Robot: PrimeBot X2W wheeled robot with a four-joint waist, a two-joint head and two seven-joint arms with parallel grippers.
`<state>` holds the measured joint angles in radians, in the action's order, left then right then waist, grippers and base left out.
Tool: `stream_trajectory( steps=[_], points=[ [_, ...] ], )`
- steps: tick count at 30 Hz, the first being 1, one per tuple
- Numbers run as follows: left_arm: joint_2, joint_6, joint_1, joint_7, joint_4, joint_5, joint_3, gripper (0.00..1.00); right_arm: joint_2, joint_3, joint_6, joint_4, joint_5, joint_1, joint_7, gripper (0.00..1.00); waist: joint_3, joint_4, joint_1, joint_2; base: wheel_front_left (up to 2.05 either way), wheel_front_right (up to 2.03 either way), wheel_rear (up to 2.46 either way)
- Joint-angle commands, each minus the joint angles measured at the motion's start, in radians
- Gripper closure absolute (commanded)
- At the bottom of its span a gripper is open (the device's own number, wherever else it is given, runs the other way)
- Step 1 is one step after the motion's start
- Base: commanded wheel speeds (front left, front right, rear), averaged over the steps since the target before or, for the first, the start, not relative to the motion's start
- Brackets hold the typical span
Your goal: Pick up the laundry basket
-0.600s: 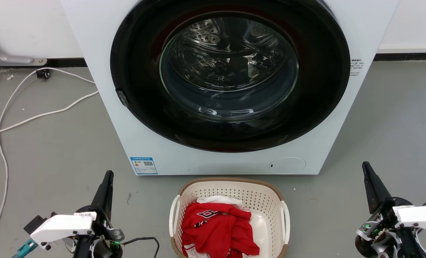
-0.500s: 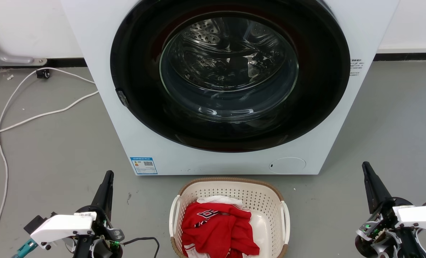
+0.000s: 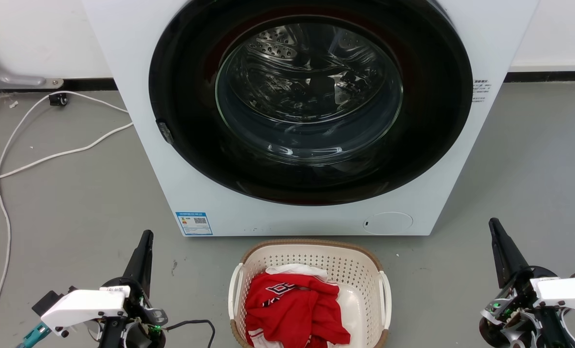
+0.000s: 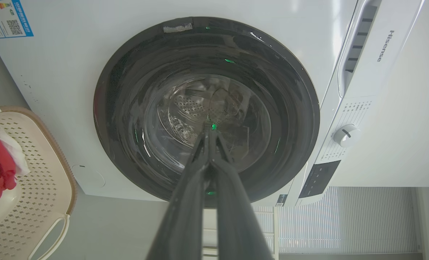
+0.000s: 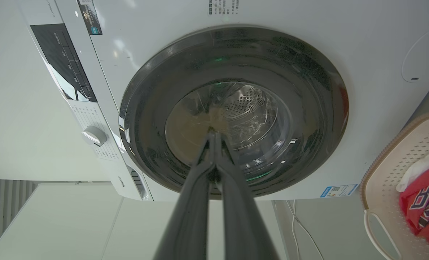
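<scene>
The laundry basket (image 3: 311,254), cream perforated plastic with a brown woven-look rim and white side handles, sits on the grey floor at the bottom centre of the head view, just in front of the washing machine. It holds a red garment (image 3: 294,309) and some white cloth. The laundry basket (image 4: 37,195) also shows at the left wrist view's left edge, and the laundry basket (image 5: 394,173) at the right wrist view's right edge. My left gripper (image 3: 145,237) stands shut and empty well left of the basket. My right gripper (image 3: 493,223) stands shut and empty well to its right. Both point forward.
A white washing machine (image 3: 181,169) with a closed round glass door (image 3: 309,92) rises directly behind the basket. White cables (image 3: 50,154) trail across the floor at the left. Bare grey floor (image 3: 524,183) lies on both sides of the basket.
</scene>
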<state>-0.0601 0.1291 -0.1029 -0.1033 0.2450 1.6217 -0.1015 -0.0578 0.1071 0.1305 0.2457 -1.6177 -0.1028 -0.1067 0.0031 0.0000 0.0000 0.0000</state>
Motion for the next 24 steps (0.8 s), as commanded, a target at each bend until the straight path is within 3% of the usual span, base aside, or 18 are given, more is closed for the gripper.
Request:
stream_trajectory(
  steps=[1, 8, 9, 24],
  points=[
    [0.001, 0.003, -0.01, -0.003, 0.002, -0.007, -0.003, 1.0, 0.004, 0.002, 0.0, 0.001, 0.008, -0.011, -0.004, 1.0, 0.0, 0.0, 0.0, 0.0, 0.0, 0.0, 0.0],
    [0.002, 0.003, -0.01, -0.004, 0.001, -0.008, -0.004, 1.0, 0.004, 0.002, 0.0, 0.001, 0.007, -0.012, -0.004, 1.0, 0.0, 0.0, 0.0, 0.0, 0.0, 0.0, 0.0],
    [0.001, 0.0, 0.0, -0.001, 0.0, -0.001, -0.002, 0.0, 0.001, 0.001, 0.0, 0.0, 0.003, 0.0, -0.001, 0.0, 0.0, 0.0, 0.0, 0.0, 0.0, 0.0, 0.0],
    [0.005, 0.0, 0.007, 0.066, -0.033, -0.066, 0.046, 0.0, -0.003, -0.048, 0.0, -0.028, 0.086, 0.025, 0.065, 0.0, -0.002, 0.0, 0.0, 0.0, 0.0, 0.0, 0.0]
  ],
)
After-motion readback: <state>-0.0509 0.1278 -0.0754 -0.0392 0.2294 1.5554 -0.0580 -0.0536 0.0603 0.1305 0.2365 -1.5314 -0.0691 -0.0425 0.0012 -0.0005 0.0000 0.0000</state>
